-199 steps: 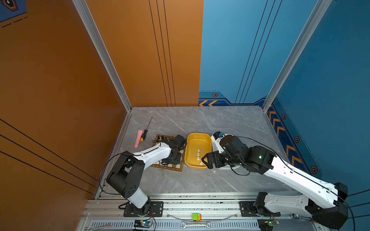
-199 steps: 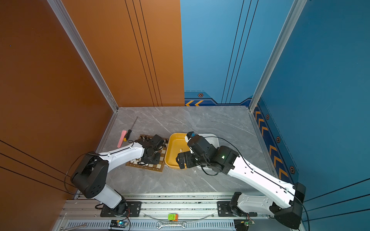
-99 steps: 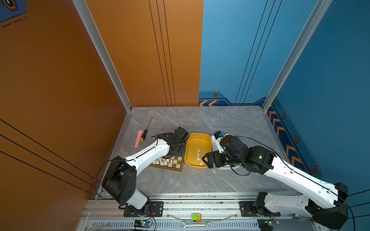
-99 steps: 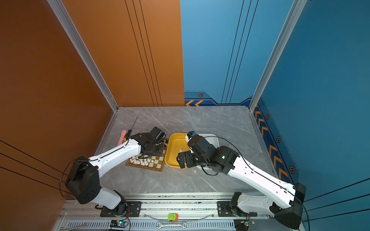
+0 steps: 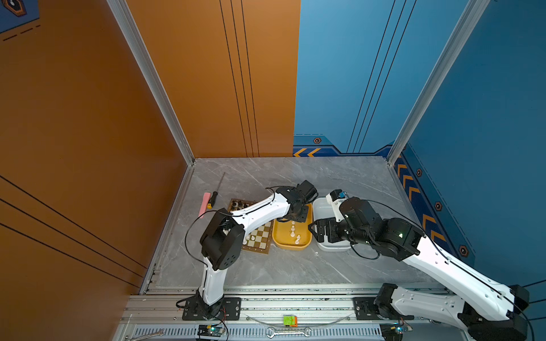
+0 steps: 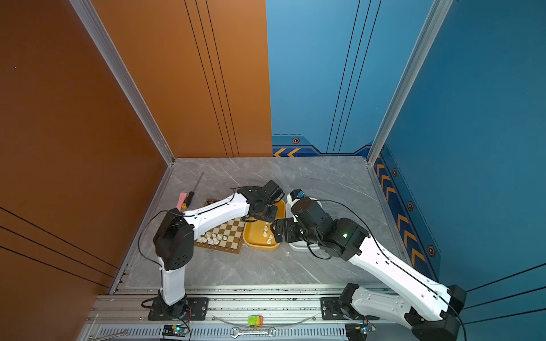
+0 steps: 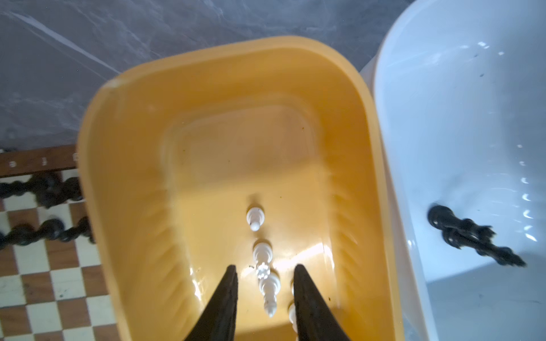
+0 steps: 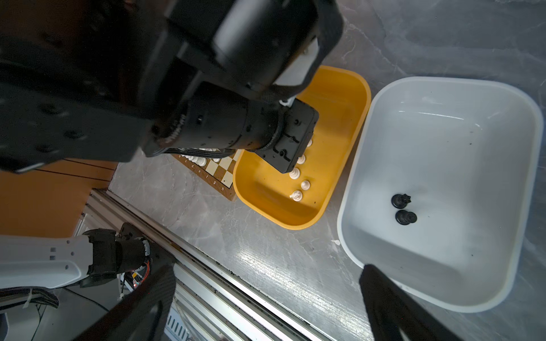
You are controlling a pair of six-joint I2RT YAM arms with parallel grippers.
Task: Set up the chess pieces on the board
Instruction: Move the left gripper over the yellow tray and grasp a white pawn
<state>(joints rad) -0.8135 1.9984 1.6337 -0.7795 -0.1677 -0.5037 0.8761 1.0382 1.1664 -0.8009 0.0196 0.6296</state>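
Observation:
The board (image 5: pixel 260 239) (image 6: pixel 232 233) lies left of centre, partly under my left arm. Cream-white chess pieces (image 6: pixel 211 237) stand along its near edge and black ones (image 5: pixel 237 204) (image 7: pixel 44 189) at its far edge. Several more white pieces (image 5: pixel 293 233) (image 7: pixel 255 218) (image 8: pixel 299 183) lie in a yellow tub (image 5: pixel 291 247) (image 7: pixel 94 177). My left gripper (image 5: pixel 298 217) (image 7: pixel 265 265) hangs open over them; one white piece lies below the gap, untouched. Two black pieces (image 8: pixel 401 208) (image 7: pixel 472 233) lie in a white tub (image 8: pixel 443 82) (image 5: pixel 317 206). My right gripper (image 5: pixel 317 233) (image 8: pixel 266 268) stands wide open and empty at that tub's near edge.
A screwdriver (image 5: pixel 217 190) and a pink bar (image 5: pixel 204 203) lie left of the board near the orange wall. The aluminium rail (image 5: pixel 295 298) runs along the table's front, with a green-orange block (image 5: pixel 289 320) and a wrench (image 5: pixel 288 333) on it.
My left arm has swung right, from over the board to over the yellow tub. The right arm has moved slightly right.

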